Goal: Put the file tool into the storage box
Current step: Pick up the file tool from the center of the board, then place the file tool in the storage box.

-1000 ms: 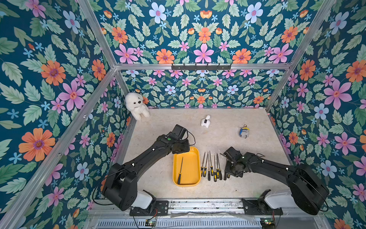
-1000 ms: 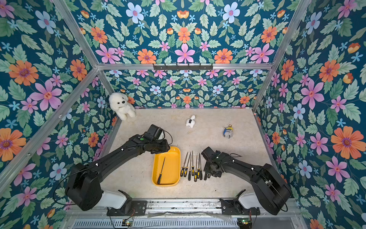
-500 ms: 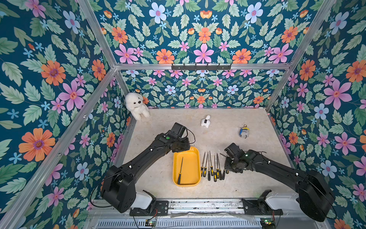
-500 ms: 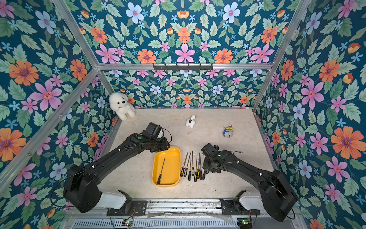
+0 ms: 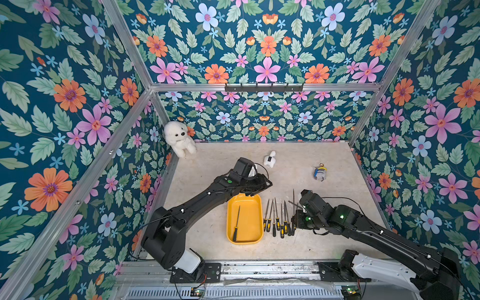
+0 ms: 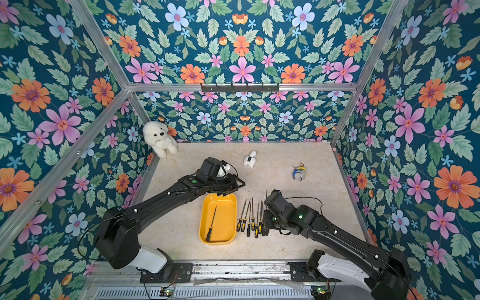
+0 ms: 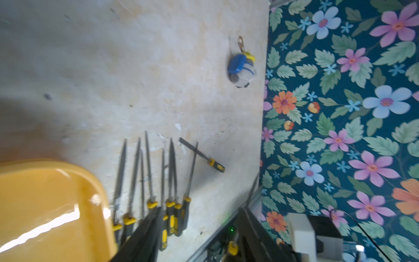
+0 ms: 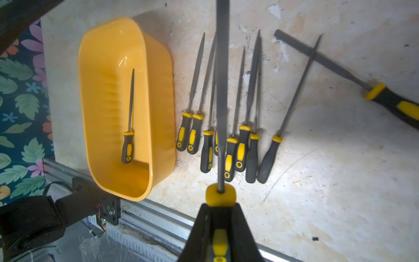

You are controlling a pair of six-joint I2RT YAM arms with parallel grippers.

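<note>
The table (image 5: pixel 324 244) carried all items except the held file. The left arm (image 5: pixel 207 197) reached across to the far end of the box (image 5: pixel 250 220), with the left gripper (image 5: pixel 261 185) just above that rim. Its jaw opening could not be determined, and nothing was seen in it. The right arm (image 5: pixel 363 228) placed the right gripper (image 8: pixel 221 211) over the near ends of the row of files (image 5: pixel 278 218). Its jaws were clamped on the handle of the held file (image 8: pixel 221 90), with the blade pointing towards the back wall. The yellow box lay on the table just left of the row and contained one file (image 5: pixel 237 220), lying lengthwise. A plush (image 5: pixel 179 137) sat in the far left corner. One loose file (image 8: pixel 328 65) lay slanted across the last file of the row.
</note>
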